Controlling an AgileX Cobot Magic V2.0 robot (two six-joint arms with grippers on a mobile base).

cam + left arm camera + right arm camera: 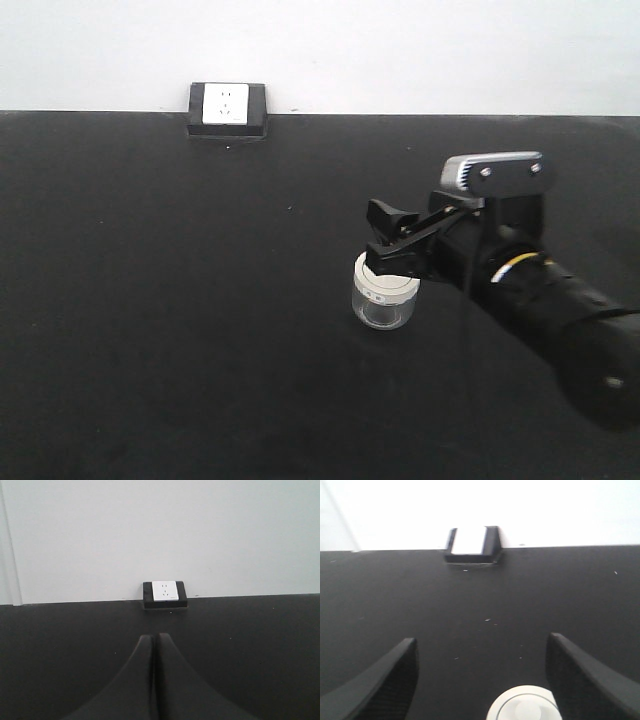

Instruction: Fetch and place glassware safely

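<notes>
Both fingers of the right claw (385, 238) straddle the jar (385, 296), spread.

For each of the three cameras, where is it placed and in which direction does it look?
Front view: from above the black table, toward the wall; shows the right end effector open over the jar.
Left wrist view: low on the left arm, facing the wall socket; shows the left end effector, shut and empty.
Right wrist view: on the right arm, facing the wall; open fingers either side of the jar's lid.
All three share the socket; front and right wrist views share the jar.
</notes>
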